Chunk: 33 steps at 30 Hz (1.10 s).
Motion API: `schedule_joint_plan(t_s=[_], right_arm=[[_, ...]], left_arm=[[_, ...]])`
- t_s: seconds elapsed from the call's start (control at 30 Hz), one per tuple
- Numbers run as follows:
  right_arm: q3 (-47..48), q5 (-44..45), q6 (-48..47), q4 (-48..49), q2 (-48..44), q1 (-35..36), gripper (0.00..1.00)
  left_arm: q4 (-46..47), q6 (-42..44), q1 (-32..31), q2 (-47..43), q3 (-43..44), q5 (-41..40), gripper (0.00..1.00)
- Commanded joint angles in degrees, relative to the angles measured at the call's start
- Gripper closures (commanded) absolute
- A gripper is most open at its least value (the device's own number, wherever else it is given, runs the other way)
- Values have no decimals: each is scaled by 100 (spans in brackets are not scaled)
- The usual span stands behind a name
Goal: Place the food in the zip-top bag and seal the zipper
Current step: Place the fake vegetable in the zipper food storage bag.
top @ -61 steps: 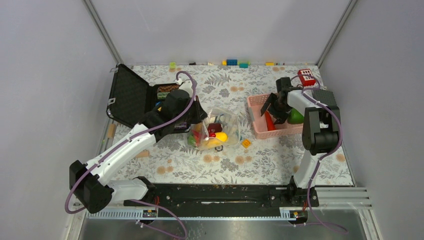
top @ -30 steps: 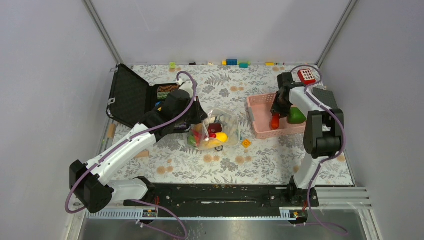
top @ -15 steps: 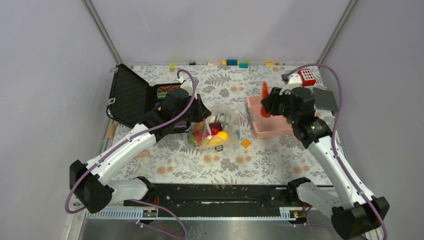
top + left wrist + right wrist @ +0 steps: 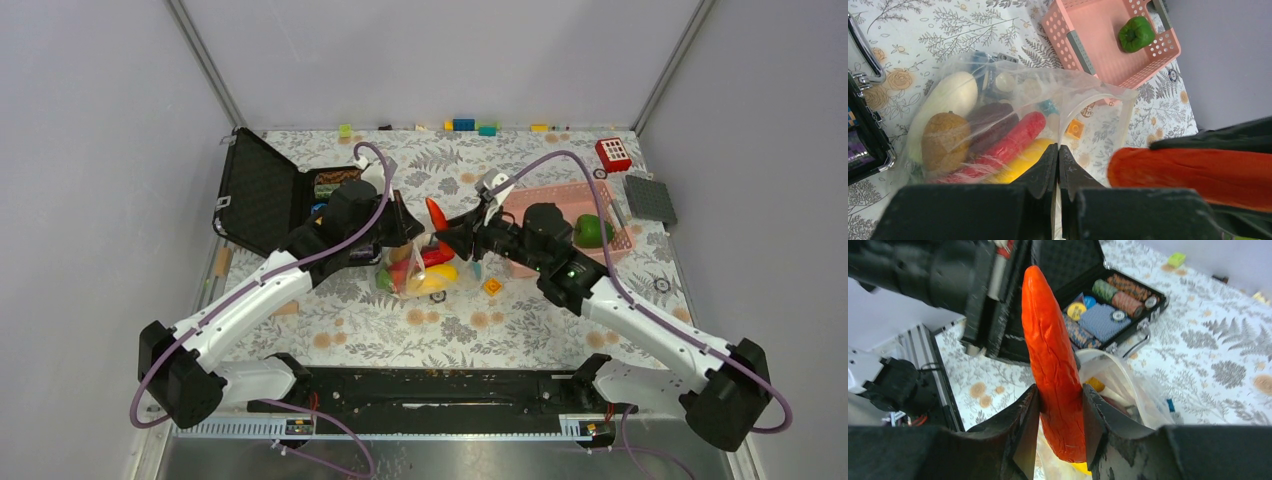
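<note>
Your right claw (image 4: 1058, 425), partly open, grips the carrot (image 4: 1050, 355) by its thick end, long axis nearly upright, just above the mouth of the bag (image 4: 998, 100). Your left claw (image 4: 1058, 165), clamped shut, pinches the rim.

Orange carrot (image 4: 1053, 365) above open clear bag (image 4: 1068, 85) of food (image 4: 953, 95), green pepper (image 4: 1136, 34) apart

The gripper (image 4: 1058, 150), closed on the bag (image 4: 1088, 95) holding radish (image 4: 948, 100), chilli (image 4: 1013, 140) and banana (image 4: 1018, 165), sits beside a carrot (image 4: 1188, 172); a pepper (image 4: 1136, 34) lies in the basket (image 4: 1058, 30).
</note>
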Motion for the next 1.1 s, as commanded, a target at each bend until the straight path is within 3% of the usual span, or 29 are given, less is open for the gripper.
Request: schedule_joint_plan(t_s=[0.0, 0.13, 0.3, 0.4, 0.47, 0.63, 0.8, 0.97, 1.07], right_arm=[[-329, 288, -86, 614, 200, 110, 81], [-745, 399, 104, 761, 127, 109, 69], [-767, 686, 183, 323, 130, 108, 46], [-627, 623, 233, 43, 133, 111, 24], [-599, 375, 241, 23, 112, 109, 1], [-564, 234, 479, -63, 106, 107, 0], [-533, 1181, 920, -602, -349, 105, 0], [-343, 2746, 1229, -1885, -910, -42, 0], [152, 3200, 1552, -3110, -977, -607, 0]], left_arm=[[304, -51, 21, -261, -41, -26, 100], [406, -79, 29, -286, -91, -39, 100], [463, -88, 23, -294, -92, 57, 100], [502, -96, 23, -286, -98, 59, 100], [501, -103, 20, -283, -87, 130, 100], [592, -98, 18, -281, -111, 171, 100], [707, -23, 18, -298, -89, 250, 100], [879, 106, 23, -263, 13, 349, 100], [1041, 122, 28, -218, -30, 503, 100]])
